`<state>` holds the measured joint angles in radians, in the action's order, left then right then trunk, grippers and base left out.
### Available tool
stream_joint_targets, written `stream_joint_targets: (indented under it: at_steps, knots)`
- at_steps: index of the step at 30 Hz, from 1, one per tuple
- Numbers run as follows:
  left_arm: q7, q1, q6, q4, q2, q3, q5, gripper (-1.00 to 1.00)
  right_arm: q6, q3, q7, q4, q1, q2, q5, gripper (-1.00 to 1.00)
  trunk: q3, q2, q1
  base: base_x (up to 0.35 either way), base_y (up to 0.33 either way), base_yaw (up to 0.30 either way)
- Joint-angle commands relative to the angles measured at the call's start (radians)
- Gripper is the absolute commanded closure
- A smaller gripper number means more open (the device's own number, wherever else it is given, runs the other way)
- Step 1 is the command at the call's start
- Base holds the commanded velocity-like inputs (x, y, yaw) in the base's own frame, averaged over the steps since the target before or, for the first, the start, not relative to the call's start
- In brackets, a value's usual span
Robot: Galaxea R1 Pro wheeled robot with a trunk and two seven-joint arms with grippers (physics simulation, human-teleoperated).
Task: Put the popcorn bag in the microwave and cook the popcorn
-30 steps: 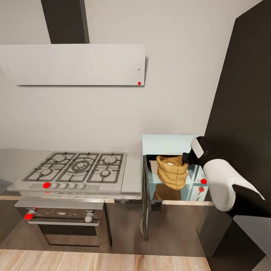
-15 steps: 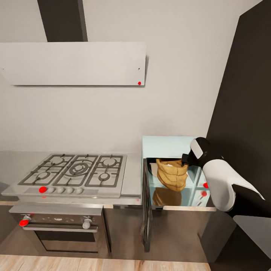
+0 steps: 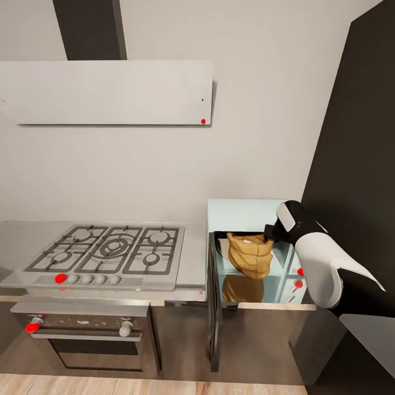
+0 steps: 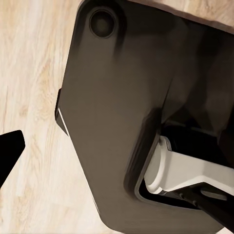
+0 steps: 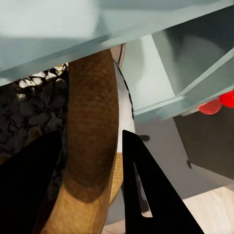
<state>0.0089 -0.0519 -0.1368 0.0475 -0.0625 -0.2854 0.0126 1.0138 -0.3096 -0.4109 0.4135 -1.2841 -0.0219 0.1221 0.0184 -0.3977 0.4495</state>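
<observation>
The pale mint microwave (image 3: 241,211) stands on the grey countertop (image 3: 193,263) right of the hob, its dark door (image 3: 214,299) swung open toward me. The mustard-tan popcorn bag (image 3: 250,257) sits in the microwave's opening, tilted. My right gripper (image 3: 270,233) is shut on the bag's rolled rim. In the right wrist view the rim (image 5: 92,122) runs between the two black fingers (image 5: 29,190), with dark kernels showing inside the sack and the mint microwave (image 5: 73,24) beyond. I cannot tell whether the bag rests on the microwave floor. My left gripper hangs low over the wood floor (image 4: 34,73), one fingertip (image 4: 9,152) showing.
A five-burner gas hob (image 3: 109,249) lies left of the microwave, with a built-in oven (image 3: 82,329) under it and a flat grey hood (image 3: 109,93) above. A tall dark cabinet (image 3: 356,164) stands close on the right. The robot's dark base (image 4: 122,97) is under the left wrist.
My right gripper and the bag are in much the same place in the microwave opening. The head camera has shifted slightly, so the hob and oven sit a little lower and to the left.
</observation>
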Motion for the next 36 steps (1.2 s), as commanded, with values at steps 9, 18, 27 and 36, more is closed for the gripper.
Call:
stream_joint_targets:
  at_steps: [9,18,27,36]
  knots:
    - [0.001,0.000,-0.001,0.002,0.000,-0.003,0.001,-1.00,-0.020,-0.002,-0.009,0.065,0.000,0.002,0.024,1.00,0.002,-0.002,0.001,0.002,0.000,0.000]
    - [0.001,0.000,-0.001,0.002,0.000,-0.002,0.000,-1.00,-0.021,-0.002,-0.009,0.066,0.001,0.003,0.023,1.00,0.002,-0.002,0.001,0.000,0.000,0.000]
    - [0.001,0.000,-0.001,0.002,0.000,-0.003,0.001,-1.00,-0.023,-0.002,-0.009,0.066,0.001,0.003,0.024,1.00,0.002,-0.002,0.001,0.127,0.000,0.000]
    - [0.001,0.000,-0.001,0.002,0.000,-0.002,0.001,-1.00,-0.030,-0.001,-0.009,0.066,0.003,-0.001,0.023,1.00,0.002,-0.002,0.001,0.009,0.000,0.000]
